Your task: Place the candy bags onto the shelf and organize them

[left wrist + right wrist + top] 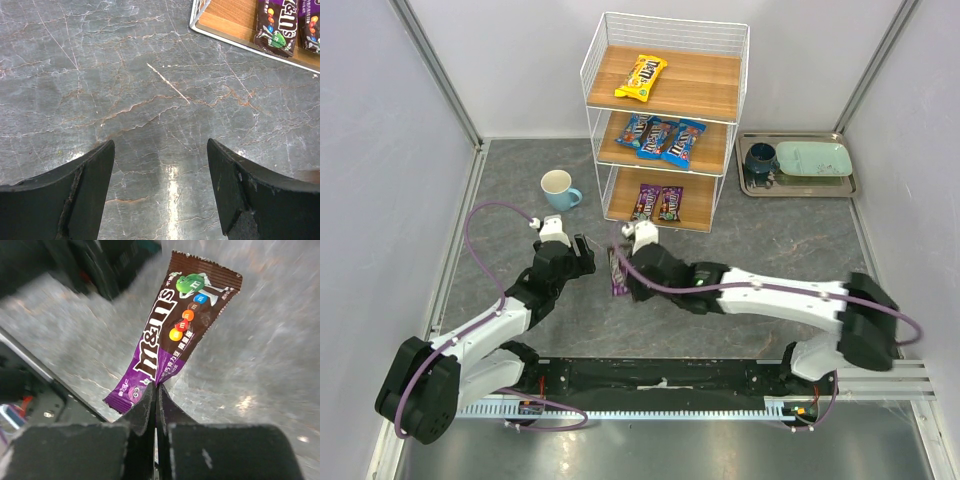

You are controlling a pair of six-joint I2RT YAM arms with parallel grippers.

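Observation:
The white wire shelf (595,60) stands at the back centre. A yellow bag (640,77) lies on its top board, three blue bags (660,137) on the middle board, two purple bags (656,203) on the bottom board; only the purple two also show in the left wrist view (274,22). My right gripper (156,388) is shut on the edge of a third purple bag (175,325), seen just in front of the shelf in the top view (617,272). My left gripper (160,150) is open and empty over the bare floor, left of that bag (582,247).
A light-blue cup (559,189) stands left of the shelf. A metal tray (848,186) with a dark cup and a green plate sits at the back right. Grey walls close in both sides.

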